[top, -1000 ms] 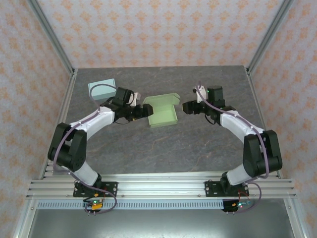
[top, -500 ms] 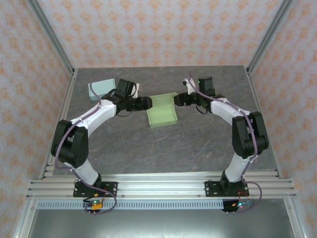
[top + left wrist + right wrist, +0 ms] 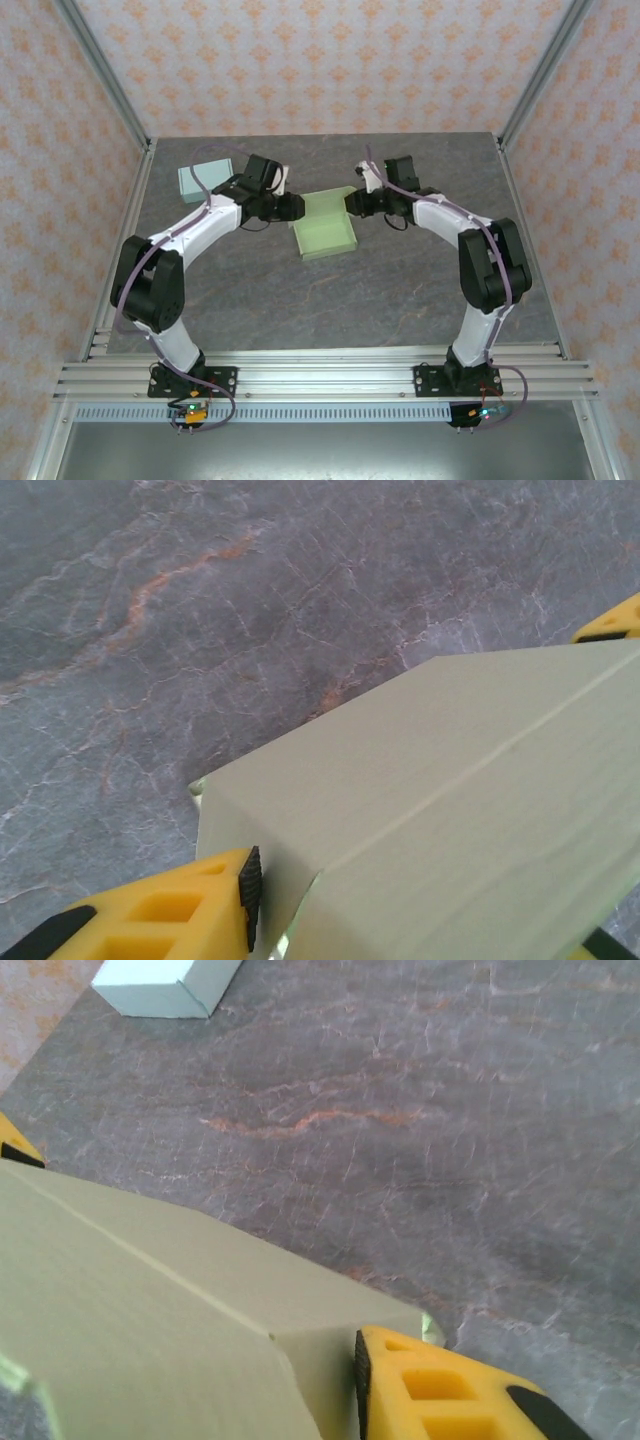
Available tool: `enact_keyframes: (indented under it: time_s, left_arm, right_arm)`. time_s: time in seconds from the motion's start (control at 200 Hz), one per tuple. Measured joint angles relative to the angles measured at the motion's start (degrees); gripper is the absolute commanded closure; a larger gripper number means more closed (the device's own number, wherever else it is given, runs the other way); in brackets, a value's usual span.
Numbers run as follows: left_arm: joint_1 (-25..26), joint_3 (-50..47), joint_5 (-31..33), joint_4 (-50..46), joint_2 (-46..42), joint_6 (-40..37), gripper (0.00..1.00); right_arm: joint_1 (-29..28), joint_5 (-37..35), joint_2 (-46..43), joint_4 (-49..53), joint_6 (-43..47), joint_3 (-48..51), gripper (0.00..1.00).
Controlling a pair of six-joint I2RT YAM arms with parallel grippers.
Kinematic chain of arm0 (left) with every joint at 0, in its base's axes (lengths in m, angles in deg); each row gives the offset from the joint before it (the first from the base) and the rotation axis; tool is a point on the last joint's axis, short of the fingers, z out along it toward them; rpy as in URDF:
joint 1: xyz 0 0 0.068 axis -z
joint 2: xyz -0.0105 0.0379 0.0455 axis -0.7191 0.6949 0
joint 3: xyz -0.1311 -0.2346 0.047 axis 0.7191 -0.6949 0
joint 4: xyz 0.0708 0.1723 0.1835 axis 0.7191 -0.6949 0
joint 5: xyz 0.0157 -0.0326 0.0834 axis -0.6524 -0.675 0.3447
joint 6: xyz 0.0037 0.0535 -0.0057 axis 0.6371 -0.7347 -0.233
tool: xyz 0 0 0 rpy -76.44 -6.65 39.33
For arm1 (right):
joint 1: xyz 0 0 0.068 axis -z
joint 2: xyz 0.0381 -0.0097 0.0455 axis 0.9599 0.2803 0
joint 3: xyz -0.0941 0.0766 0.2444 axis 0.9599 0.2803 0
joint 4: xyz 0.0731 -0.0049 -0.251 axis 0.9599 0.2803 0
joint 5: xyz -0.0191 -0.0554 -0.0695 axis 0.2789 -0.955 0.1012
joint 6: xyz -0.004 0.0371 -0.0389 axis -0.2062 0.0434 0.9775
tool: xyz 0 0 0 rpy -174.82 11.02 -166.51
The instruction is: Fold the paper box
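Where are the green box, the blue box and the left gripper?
green box (image 3: 328, 235): top view, on its inner floor panel.
blue box (image 3: 197, 184): top view, on its top face.
left gripper (image 3: 292, 208): top view, between its fingertips, at the green box's left edge.

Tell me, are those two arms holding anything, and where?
The green paper box: each arm's jaws pinch one end of its far flap, though how firmly is unclear.

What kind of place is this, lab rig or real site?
Most likely a lab robot test cell, not a real workplace: an aluminium frame encloses the stone-look table, patterned wall panels line it, and the left arm and right arm, bolted to a rail, work one paper box.
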Motion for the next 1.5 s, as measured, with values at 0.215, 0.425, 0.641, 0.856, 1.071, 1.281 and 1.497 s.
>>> enact_keyframes:
  time_s: [0.215,0.425,0.641,0.856,1.071,1.281,1.497]
  left_arm:
    - [0.7,1.4,0.5,-0.9,1.9,3.8,0.65]
    - [2.3,1.2,0.6,-0.8,1.9,5.9,0.65]
    - [3.7,-3.9,-0.1,0.4,1.9,5.8,0.62]
    - [4.2,-7.9,-1.4,1.6,1.9,5.6,0.51]
    - [4.2,-10.1,-2.2,2.2,-1.5,4.5,0.35]
    - [4.2,-15.1,-5.2,4.8,-10.1,4.0,0.29]
    - [4.0,-22.6,-4.7,7.2,-21.4,4.4,0.21]
  right_arm:
    - [-2.1,-7.1,-2.4,-0.4,-4.7,2.2,0.78]
    - [-2.5,-10.1,-5.2,-2.9,-7.1,6.5,0.78]
    - [-2.9,-10.0,-8.3,-7.0,-8.9,14.4,0.76]
    - [-3.8,-9.3,-10.2,-8.2,-10.7,19.0,0.64]
    - [-3.8,-7.8,-15.7,-9.8,-12.4,22.9,0.47]
    - [-3.8,-5.4,-21.7,-11.2,-13.3,28.7,0.42]
    - [-3.7,-4.0,-29.4,-10.6,-13.2,30.2,0.35]
